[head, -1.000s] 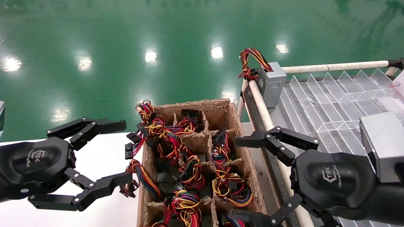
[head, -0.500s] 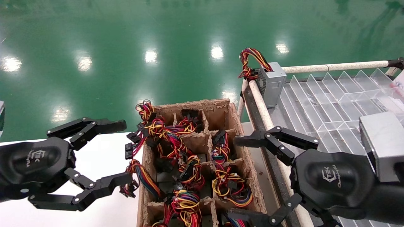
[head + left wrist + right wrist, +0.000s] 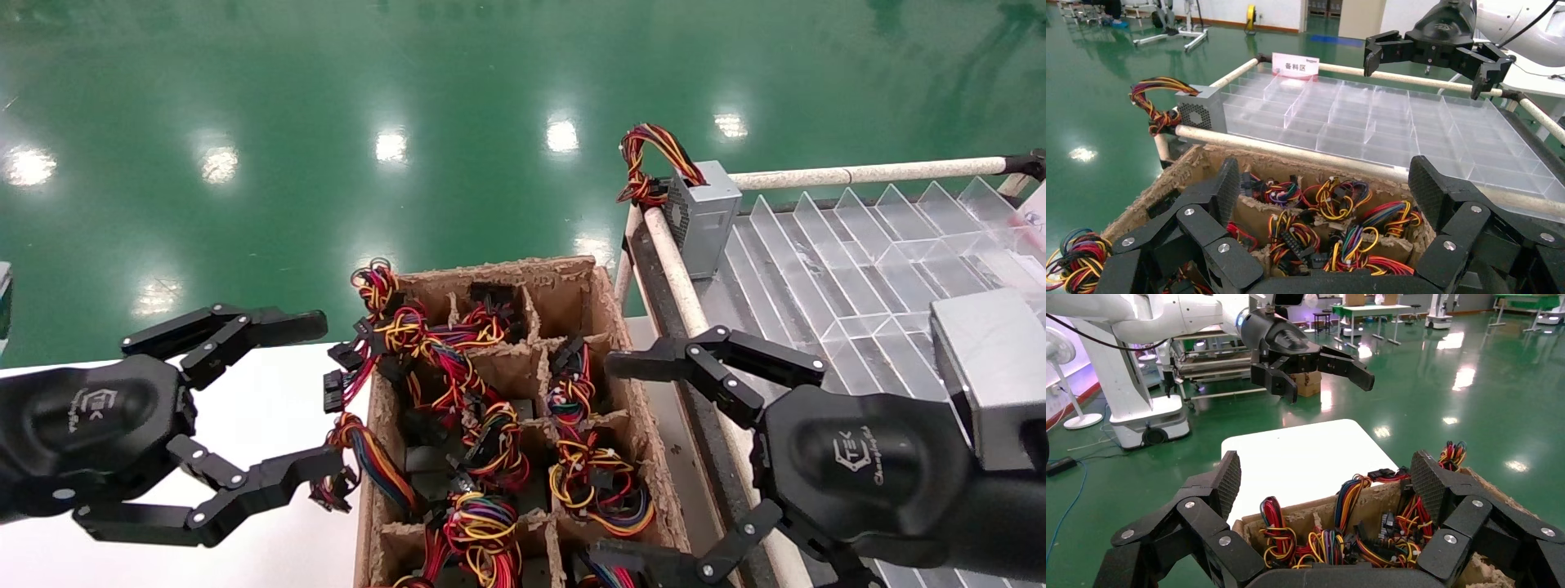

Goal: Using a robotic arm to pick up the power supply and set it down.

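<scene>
Head view shows you nothing has shifted over the last second: left gripper [image 3: 265, 404] and right gripper [image 3: 621, 461] hang with jaws spread wide and empty beside the cardboard crate [image 3: 609, 327], the power supply [image 3: 704, 214] untouched at the clear divider tray's [image 3: 866, 245] corner, so pickup hasn't begun.

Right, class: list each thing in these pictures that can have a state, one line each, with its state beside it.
left gripper: open, holding nothing, beside the box.
right gripper: open, holding nothing, between box and tray.
power supply: standing at the tray's far corner, wires looping up, ungripped.
cardboard box: open-topped, compartments filled with wire bundles.
clear divider tray: most compartments in view unfilled.
silver block: part of the right arm, above the tray, no wires showing.
</scene>
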`<state>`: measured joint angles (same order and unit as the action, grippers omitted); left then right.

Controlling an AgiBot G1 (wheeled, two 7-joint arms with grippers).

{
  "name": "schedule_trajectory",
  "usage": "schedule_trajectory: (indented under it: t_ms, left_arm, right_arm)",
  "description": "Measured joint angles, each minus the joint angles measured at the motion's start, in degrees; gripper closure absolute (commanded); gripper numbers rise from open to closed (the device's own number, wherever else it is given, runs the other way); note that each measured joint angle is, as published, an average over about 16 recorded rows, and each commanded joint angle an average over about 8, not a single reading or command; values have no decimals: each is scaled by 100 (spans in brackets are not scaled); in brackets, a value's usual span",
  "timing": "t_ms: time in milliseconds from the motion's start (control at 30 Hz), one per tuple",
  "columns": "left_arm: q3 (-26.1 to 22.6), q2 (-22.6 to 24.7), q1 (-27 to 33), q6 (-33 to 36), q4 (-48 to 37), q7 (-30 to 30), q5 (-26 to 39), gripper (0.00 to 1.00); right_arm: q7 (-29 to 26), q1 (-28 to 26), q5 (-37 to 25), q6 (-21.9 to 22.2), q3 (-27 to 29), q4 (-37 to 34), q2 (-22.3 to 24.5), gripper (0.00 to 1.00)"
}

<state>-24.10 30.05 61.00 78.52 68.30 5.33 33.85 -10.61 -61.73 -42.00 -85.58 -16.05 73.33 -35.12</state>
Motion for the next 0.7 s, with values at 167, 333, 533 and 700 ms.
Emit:
schedule_trajectory:
  t_ms: [167,333,533,700]
  left_arm:
    - [0,0,0,0,0,0,0,0]
    - [0,0,0,0,0,0,0,0]
    - [0,0,0,0,0,0,0,0]
    - [0,0,0,0,0,0,0,0]
  right_arm:
    - [0,0,0,0,0,0,0,0]
    - [0,-1,0,0,0,0,0,0]
    - [0,-1,0,0,0,0,0,0]
    - [0,-1,0,0,0,0,0,0]
